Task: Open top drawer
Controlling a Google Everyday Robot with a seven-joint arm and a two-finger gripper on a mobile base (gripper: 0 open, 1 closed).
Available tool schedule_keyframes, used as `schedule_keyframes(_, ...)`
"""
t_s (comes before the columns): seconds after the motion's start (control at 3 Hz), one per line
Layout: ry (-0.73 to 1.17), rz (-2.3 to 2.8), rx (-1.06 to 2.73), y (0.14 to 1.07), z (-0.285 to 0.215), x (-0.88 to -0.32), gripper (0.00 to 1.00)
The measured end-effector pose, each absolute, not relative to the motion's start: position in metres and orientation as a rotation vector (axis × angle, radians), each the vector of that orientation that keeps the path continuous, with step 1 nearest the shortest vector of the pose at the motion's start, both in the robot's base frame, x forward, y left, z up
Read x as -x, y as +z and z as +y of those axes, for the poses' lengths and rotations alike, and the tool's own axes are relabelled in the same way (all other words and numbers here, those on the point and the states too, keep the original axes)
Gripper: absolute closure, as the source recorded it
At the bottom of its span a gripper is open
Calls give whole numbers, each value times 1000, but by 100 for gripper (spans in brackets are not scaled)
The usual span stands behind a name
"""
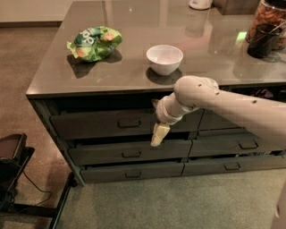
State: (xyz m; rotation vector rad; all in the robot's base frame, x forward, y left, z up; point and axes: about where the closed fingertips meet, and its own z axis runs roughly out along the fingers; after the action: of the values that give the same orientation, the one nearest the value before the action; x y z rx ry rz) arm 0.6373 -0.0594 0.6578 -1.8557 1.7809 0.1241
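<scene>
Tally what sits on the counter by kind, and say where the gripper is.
Green snack bag: 1
White bowl: 1
Dark cup: 1
Jar: 1
White object at far edge: 1
Total: 5
The gripper hangs in front of the top drawer, right of its handle.

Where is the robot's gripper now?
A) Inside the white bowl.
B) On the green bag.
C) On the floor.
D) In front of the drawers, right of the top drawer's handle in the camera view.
D: the gripper hangs in front of the top drawer, near its lower edge and right of its handle.
</scene>
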Motion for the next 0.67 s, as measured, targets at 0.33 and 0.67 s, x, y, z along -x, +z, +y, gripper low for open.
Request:
schedule_keyframes(0.33,130,1802,1871,643,-58,-651,0)
schedule_keyframes(0.67,140,1824,1886,630,-59,-658,0)
